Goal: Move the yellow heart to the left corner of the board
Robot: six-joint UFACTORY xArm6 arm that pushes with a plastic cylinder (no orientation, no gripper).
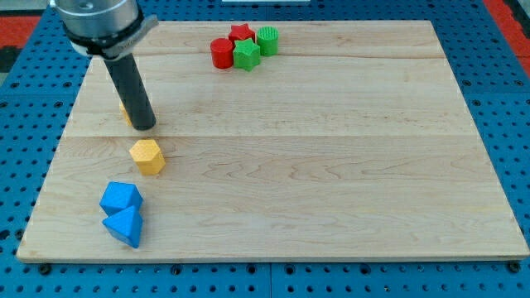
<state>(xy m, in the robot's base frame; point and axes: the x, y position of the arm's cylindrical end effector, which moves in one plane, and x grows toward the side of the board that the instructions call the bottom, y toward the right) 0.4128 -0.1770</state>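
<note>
Our tip [145,127] rests against a yellow block [123,109], likely the yellow heart, mostly hidden behind the rod at the worktop's [331,165] far left. We have no hand, only the rod. The far-left corner seems close, so little pushing remains.

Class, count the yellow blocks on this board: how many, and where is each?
2: a yellow hexagon block at the view's left, and another yellow block mostly hidden behind my tip.

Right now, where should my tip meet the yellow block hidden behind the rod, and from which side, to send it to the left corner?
No gripping here, only pushing. The yellow block is a sliver at the view's left of my tip; its shape is hidden. Which left corner isn't settled: for the top one, probably contact its lower-right face; the bottom one lies past the yellow hexagon and blue blocks.
</note>
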